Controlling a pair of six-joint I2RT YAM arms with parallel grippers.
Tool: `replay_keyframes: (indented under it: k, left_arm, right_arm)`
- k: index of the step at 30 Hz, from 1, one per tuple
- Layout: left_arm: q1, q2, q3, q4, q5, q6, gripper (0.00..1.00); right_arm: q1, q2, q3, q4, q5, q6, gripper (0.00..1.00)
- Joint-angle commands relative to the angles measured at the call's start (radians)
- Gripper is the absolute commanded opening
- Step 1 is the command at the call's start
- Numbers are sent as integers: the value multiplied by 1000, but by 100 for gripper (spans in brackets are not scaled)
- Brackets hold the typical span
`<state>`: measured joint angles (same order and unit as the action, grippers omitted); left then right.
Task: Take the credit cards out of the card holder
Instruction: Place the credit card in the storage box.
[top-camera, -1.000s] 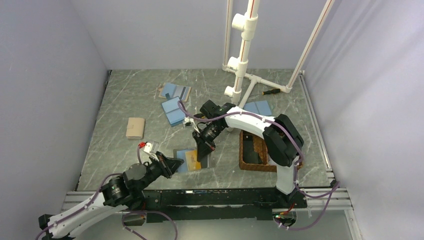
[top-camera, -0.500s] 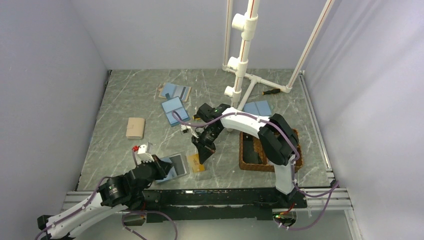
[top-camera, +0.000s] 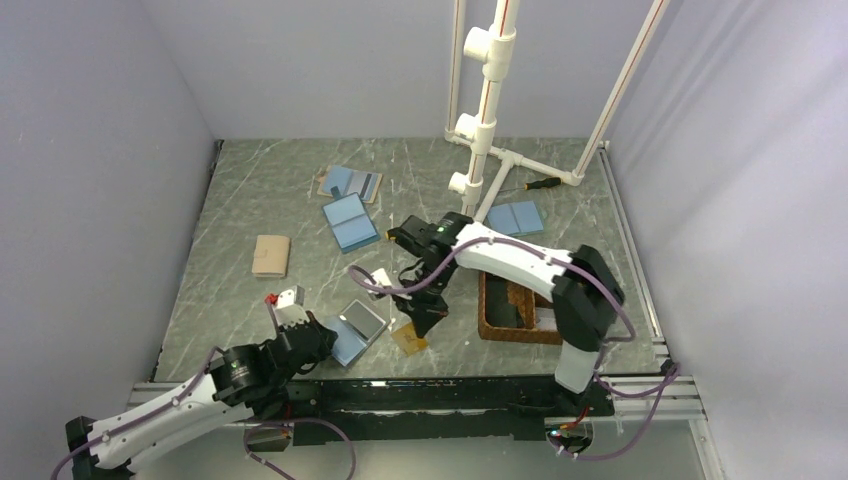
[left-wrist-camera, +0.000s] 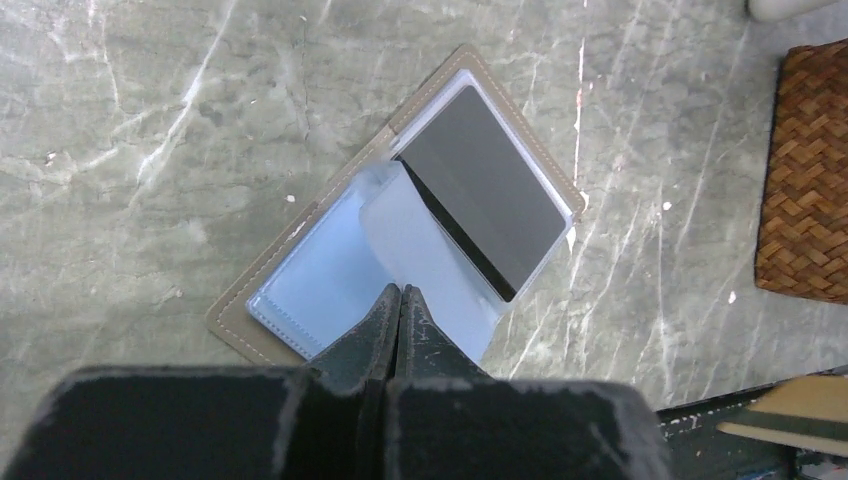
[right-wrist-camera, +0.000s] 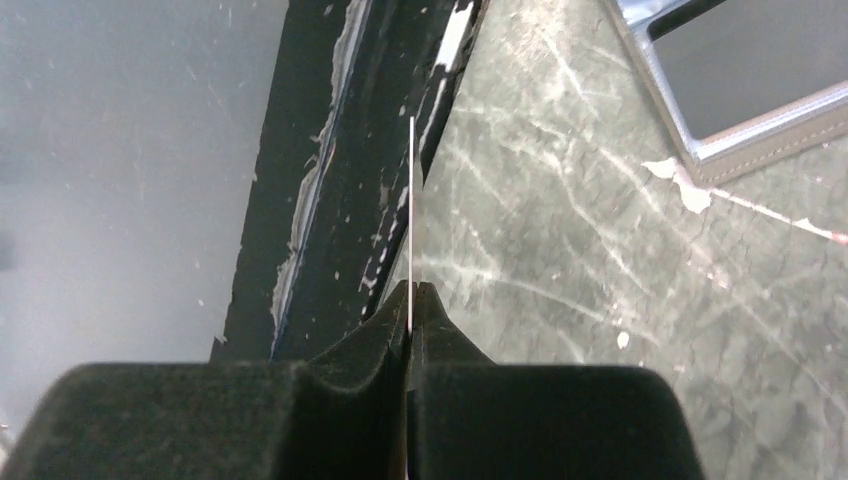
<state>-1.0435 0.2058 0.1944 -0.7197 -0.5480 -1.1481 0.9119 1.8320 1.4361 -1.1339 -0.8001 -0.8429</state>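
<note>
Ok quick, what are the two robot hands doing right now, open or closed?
Left gripper: closed, pinching the card holder by its blue flap.
Right gripper: closed, holding a card.

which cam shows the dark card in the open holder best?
Left wrist: the dark card lies mid-frame in the clear sleeve of the card holder, edges sharp. Top external shows it only as a small grey patch. Right wrist catches just one corner at its frame's top right.

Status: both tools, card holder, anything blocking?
Left tool shut on card holder flap. Right tool shut on tan card, clear of holder. Dark card in pocket.
</note>
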Motion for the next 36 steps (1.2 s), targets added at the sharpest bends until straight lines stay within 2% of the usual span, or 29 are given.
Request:
replay_keyframes:
  k: [1, 5, 9, 13, 20, 27, 31, 36]
  left_arm:
    - [0, 52, 44, 31, -28, -14, 0]
    - [0, 44, 36, 53, -30, 7, 0]
    - [0, 16, 30, 50, -38, 14, 0]
    - [0, -11, 23, 50, -41, 20, 0]
    - [0, -40, 19, 49, -36, 32, 0]
    - [0, -57, 17, 43, -31, 30, 0]
    - [0, -79, 19, 27, -26, 24, 0]
    - [0, -116, 15, 10, -25, 17, 0]
  right_arm:
    - [1, -174, -99, -36, 86, -98, 0]
    - [-27, -326, -194, -33, 146, -117, 0]
    - [-77, -429, -221, -113, 178, -154, 0]
    - [-144, -544, -251, -160, 272, -147, 0]
    - [-479, -673, -265, -287, 381, -313, 0]
    - [-766, -695, -221, -360, 495, -497, 0]
    - [-891, -679, -211, -359, 529, -577, 0]
    - [-978, -647, -183, -358, 548, -622, 0]
